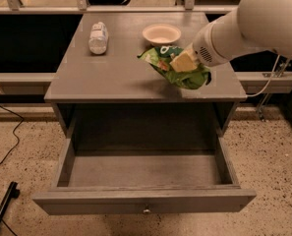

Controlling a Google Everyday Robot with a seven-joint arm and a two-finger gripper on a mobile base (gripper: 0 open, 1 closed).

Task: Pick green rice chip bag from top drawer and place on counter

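Gripper (185, 62) clenched on the crinkly green rice chip bag (181, 77), over the right half of the counter (111, 75). Whether the bag touches that flat grey wood cannot be told. A round pale bowl (161, 33) and a plastic bottle sit at the counter's rear. The top drawer (145, 200) stands pulled open below the counter's front, grey boards showing.

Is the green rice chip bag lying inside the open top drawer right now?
No, the gripper holds the green rice chip bag over the counter, at its right side, outside the top drawer.
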